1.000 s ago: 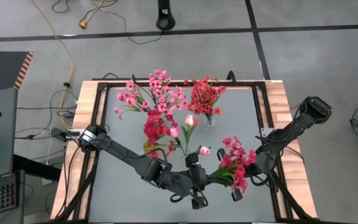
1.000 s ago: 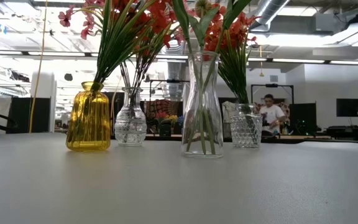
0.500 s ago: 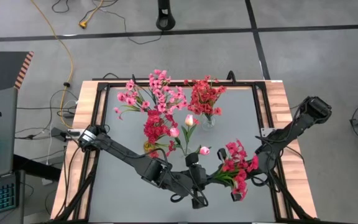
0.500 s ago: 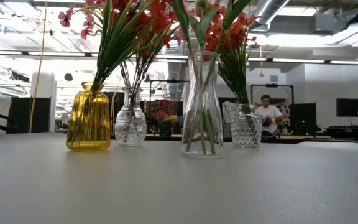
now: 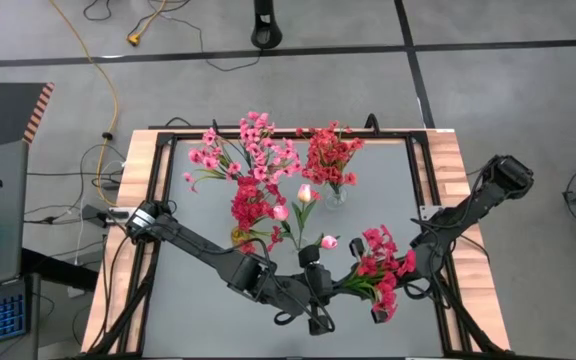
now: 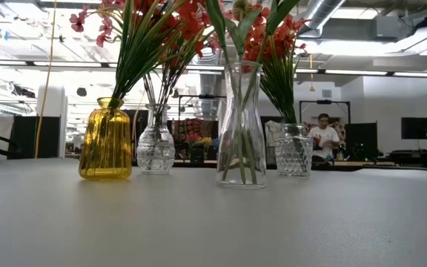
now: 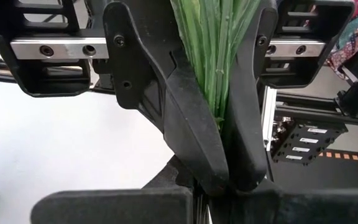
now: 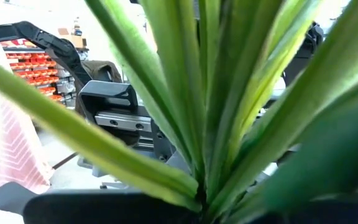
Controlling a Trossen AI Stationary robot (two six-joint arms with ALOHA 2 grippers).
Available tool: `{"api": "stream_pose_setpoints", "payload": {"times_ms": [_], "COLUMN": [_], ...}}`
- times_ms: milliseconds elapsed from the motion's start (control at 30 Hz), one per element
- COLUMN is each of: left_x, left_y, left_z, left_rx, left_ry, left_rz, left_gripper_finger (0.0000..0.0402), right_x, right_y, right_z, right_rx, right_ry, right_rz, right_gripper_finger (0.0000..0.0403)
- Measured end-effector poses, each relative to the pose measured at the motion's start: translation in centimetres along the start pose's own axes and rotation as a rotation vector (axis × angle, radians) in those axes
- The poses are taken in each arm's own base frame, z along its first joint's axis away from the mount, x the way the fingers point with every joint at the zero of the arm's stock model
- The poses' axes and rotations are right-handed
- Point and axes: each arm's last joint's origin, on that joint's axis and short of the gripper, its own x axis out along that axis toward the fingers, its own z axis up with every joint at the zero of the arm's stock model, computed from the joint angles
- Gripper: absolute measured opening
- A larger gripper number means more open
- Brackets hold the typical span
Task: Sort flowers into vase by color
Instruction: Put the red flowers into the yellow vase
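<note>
Grey tabletop (image 5: 193, 215) fills a black frame (image 5: 268, 132) with pale wooden boards (image 5: 128, 200) along its left and right sides. Four vases crowd the middle and far part: a yellow ribbed vase (image 6: 106, 139), a small round clear vase (image 6: 156, 147), a tall clear vase (image 6: 241, 126) and a faceted clear vase (image 6: 293, 151). In the low view the near stretch of table in front of them lies bare right up to the camera, and the high view shows bare surface along the left side too.

Both arms meet over the near middle part of the table, well in from the near edge. The left gripper (image 5: 320, 293) is clamped tight on the green stems of a loose bunch of pink and red flowers (image 5: 380, 265); its wrist view shows the stems (image 7: 215, 43) pinched between the two dark fingers (image 7: 188, 134). The blossoms fan out to the right of that gripper, above the table's near right part, well apart from the vases. The right gripper (image 5: 386, 306) sits at the bunch's blossom end, with leaves (image 8: 197, 112) filling its wrist view; I cannot tell whether it grips them.
</note>
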Motion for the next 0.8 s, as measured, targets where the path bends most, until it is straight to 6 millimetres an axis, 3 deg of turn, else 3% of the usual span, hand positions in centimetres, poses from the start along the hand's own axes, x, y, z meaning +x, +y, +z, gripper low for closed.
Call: {"api": "stream_pose_setpoints", "payload": {"times_ms": [267,467,633,800], "left_x": [0.0,-0.3,-2.3,-5.4], "left_y": [0.0,0.2,0.8,0.6], "left_z": [0.0,0.1,1.0,2.3], "left_rx": [0.006,0.03,0.045,0.114], "left_ry": [0.0,0.01,0.018,-0.013], "left_rz": [-0.001,0.04,0.123,0.2], "left_gripper_finger": [0.0,0.0,0.0,0.0], "right_x": [0.0,-0.1,-1.0,-2.0], "right_y": [0.0,0.0,-0.3,-0.9], "right_z": [0.0,0.2,1.5,2.7], "right_rx": [0.001,0.002,-0.037,-0.043], "right_ry": [0.0,-0.003,-0.02,-0.014], "right_rz": [0.0,-0.001,-0.004,-0.002], "right_gripper_finger": [0.0074,0.0142,0.0203,0.0229]}}
